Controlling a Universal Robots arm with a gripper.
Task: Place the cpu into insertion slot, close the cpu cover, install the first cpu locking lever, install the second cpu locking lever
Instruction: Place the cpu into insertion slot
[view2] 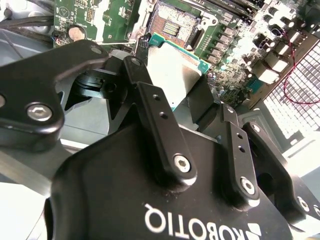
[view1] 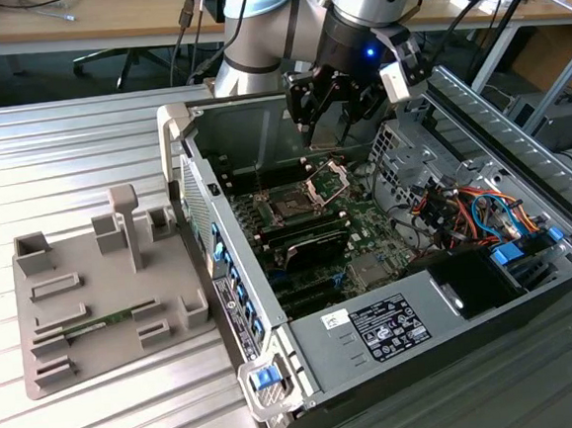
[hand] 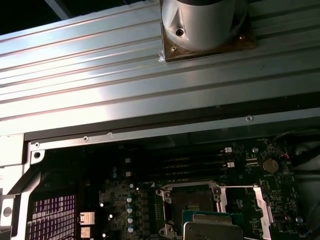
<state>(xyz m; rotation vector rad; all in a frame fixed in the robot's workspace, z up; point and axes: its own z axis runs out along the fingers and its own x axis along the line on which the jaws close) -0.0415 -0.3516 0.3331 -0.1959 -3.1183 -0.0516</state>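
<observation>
Directly between the clamped jaws, the cpu (view2: 171,70), above the open insertion slot (hand: 192,200).

Even bright light, streaky glare on the ribbed bench (hand: 100,85), computer case (view1: 245,128) interior shadowed, second wrist view's corners blown white.

I log one surface (view1: 62,142): ribbed silvery metal, its slats running across the exterior view.
Item one, toward the exterior view's left: a flat grey fixture tray (view1: 84,289) with moulded blocks and slots.
Item two, just beside it on the exterior view's right: an open computer case (view1: 227,278), lying on its side.
</observation>
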